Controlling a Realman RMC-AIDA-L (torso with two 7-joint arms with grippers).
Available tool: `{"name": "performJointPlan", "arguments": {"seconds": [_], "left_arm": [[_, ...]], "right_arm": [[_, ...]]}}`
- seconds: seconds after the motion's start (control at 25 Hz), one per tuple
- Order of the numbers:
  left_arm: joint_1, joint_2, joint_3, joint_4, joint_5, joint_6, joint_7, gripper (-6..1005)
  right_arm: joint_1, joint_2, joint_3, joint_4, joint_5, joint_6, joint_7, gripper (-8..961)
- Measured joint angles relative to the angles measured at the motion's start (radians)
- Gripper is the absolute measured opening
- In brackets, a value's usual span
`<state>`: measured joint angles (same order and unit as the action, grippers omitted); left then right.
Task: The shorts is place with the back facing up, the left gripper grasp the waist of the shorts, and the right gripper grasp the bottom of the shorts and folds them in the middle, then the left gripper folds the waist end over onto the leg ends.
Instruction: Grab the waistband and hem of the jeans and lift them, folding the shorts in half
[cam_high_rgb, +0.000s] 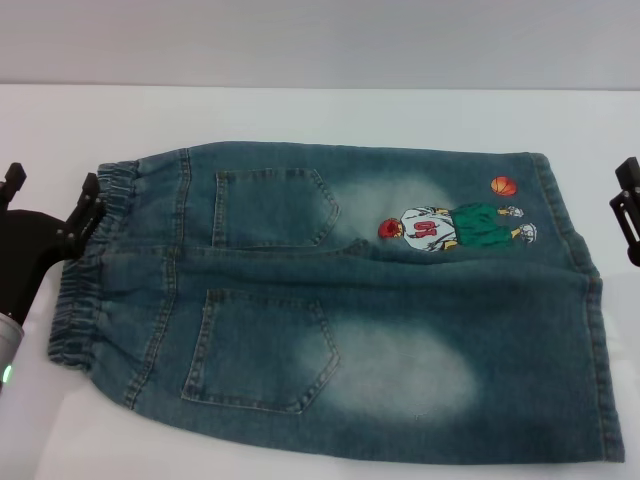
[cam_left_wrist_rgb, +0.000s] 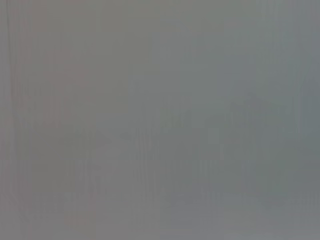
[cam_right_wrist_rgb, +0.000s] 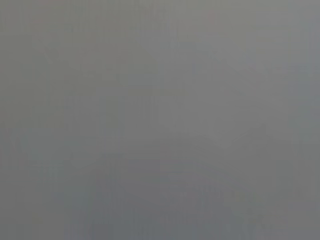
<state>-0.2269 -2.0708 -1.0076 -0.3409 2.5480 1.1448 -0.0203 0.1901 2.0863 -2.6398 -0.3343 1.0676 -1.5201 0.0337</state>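
1. Left hand (cam_high_rgb: 55, 215): matte black forked fingers, black housing, silver-white cylindrical arm with a small green light
2. Right hand (cam_high_rgb: 627, 205): black angular fingers at the frame's edge

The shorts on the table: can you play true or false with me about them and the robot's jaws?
1. The shorts lie flat with two back pockets showing. True.
2. The ruffled waist of the shorts is on the robot's right. False: it is on the robot's left, and the leg ends are on the right.
3. The cartoon print has an orange ball beside it. True.
4. The right gripper is holding the leg hems. False: it sits at the picture's edge, apart from the denim.
5. The left gripper is right at the waistband. True.
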Motion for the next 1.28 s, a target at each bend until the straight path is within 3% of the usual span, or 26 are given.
{"name": "performJointPlan", "arguments": {"seconds": [0.6, 0.76, 0.84, 0.92, 1.04, 1.12, 1.2, 1.28], "left_arm": [[0.004, 0.003, 0.017, -0.008, 0.006, -0.006, -0.012, 852], [0.006, 0.025, 0.065, -0.072, 0.014, -0.057, -0.051, 851], [0.016, 0.046, 0.067, -0.135, 0.017, -0.117, -0.081, 851], [0.016, 0.046, 0.067, -0.135, 0.017, -0.117, -0.081, 850], [0.07, 0.106, 0.046, -0.337, 0.026, -0.276, -0.083, 849], [0.095, 0.127, 0.027, -0.42, 0.038, -0.337, -0.079, 849], [0.127, 0.145, -0.006, -0.52, 0.061, -0.422, -0.078, 848], [0.161, 0.152, -0.049, -0.613, 0.095, -0.529, -0.078, 847]], "right_arm": [[0.003, -0.002, -0.004, -0.025, -0.01, 0.038, 0.001, 685], [0.01, -0.017, 0.004, -0.093, -0.02, 0.118, 0.014, 685], [0.022, -0.035, 0.012, -0.145, -0.024, 0.171, 0.01, 685], [0.038, -0.061, 0.025, -0.213, -0.025, 0.25, -0.007, 685], [0.056, -0.1, 0.09, -0.352, -0.029, 0.456, -0.084, 686], [0.045, -0.116, 0.179, -0.474, -0.04, 0.635, -0.183, 686], [0.012, -0.115, 0.289, -0.595, -0.062, 0.813, -0.287, 686], [-0.045, -0.093, 0.438, -0.739, -0.098, 1.023, -0.39, 686]]}}
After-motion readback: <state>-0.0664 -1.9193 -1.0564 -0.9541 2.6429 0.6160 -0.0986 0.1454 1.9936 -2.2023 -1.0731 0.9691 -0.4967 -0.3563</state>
